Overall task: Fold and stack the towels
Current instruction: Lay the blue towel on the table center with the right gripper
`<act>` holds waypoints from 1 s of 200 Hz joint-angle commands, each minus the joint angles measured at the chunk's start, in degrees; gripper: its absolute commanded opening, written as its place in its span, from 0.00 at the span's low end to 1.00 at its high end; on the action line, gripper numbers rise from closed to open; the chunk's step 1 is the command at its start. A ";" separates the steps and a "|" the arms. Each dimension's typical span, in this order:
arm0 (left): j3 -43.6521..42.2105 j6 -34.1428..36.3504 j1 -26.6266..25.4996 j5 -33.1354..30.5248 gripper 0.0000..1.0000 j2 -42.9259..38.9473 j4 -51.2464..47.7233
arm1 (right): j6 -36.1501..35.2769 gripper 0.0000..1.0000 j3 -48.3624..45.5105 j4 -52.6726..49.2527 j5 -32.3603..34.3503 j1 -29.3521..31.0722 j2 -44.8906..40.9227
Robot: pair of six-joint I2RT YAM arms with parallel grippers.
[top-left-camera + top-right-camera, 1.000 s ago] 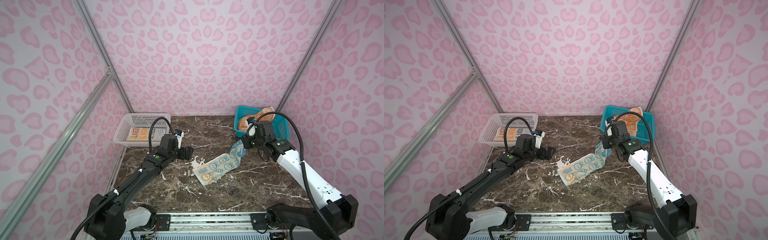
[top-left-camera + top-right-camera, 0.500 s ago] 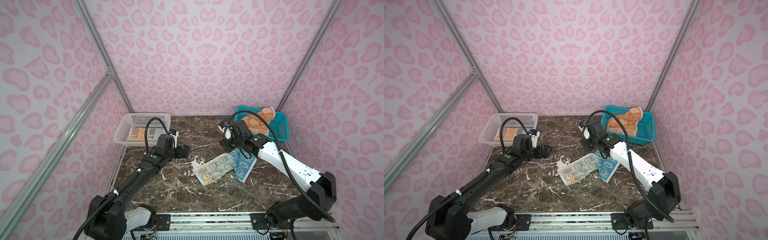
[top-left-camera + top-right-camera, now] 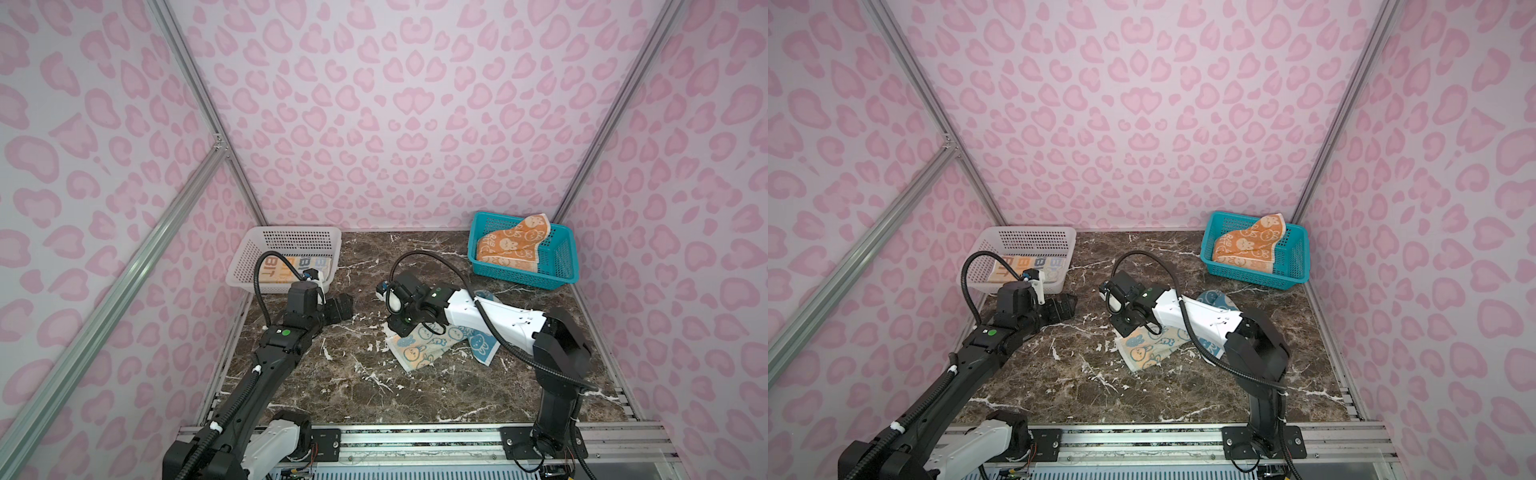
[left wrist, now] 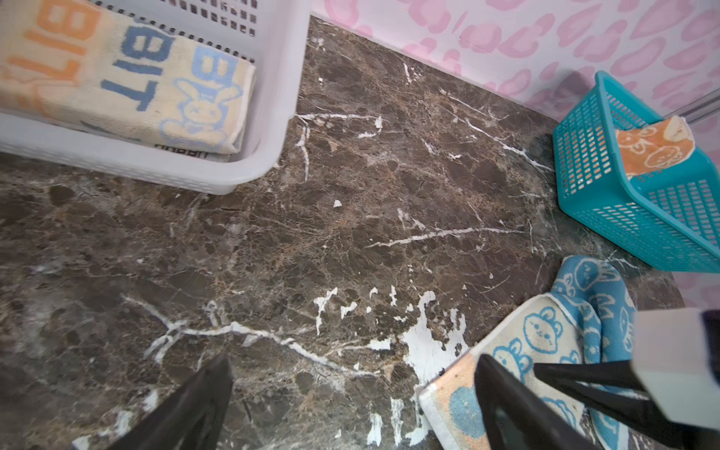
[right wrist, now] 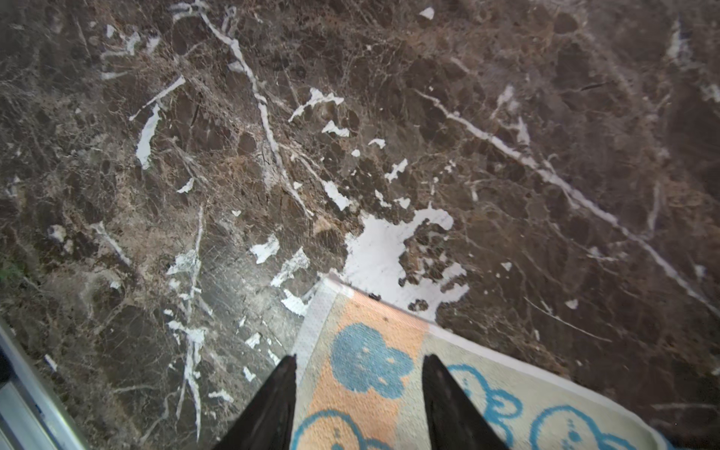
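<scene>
The blue towel (image 3: 432, 347) (image 3: 1150, 347) lies rumpled on the marble table, its pale underside with blue rabbits facing up. My right gripper (image 3: 401, 328) (image 3: 1125, 328) hangs low over its left corner. In the right wrist view the right gripper (image 5: 359, 362) is open, its fingers either side of that corner of the blue towel (image 5: 487, 389). My left gripper (image 3: 338, 307) (image 4: 352, 366) is open above bare marble, just left of the blue towel (image 4: 541, 335). The cream towel (image 3: 291, 270) (image 4: 128, 89) lies folded in the white basket. The orange towel (image 3: 515, 243) (image 4: 646, 152) sits crumpled in the teal basket.
The white basket (image 3: 286, 237) (image 4: 272, 97) stands at the back left and the teal basket (image 3: 557, 266) (image 4: 623, 218) at the back right. Pink patterned walls close in three sides. A metal rail (image 3: 415, 440) runs along the front edge.
My right arm has swung left from beside the teal basket, let the raised end of the blue towel drop to the table, and come down over the towel's left corner. The left arm moved a short way left.
</scene>
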 commanded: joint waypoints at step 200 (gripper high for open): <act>-2.96 1.29 1.56 -0.51 0.98 -2.68 -2.99 | 11.92 0.17 6.09 -8.52 6.20 3.83 14.23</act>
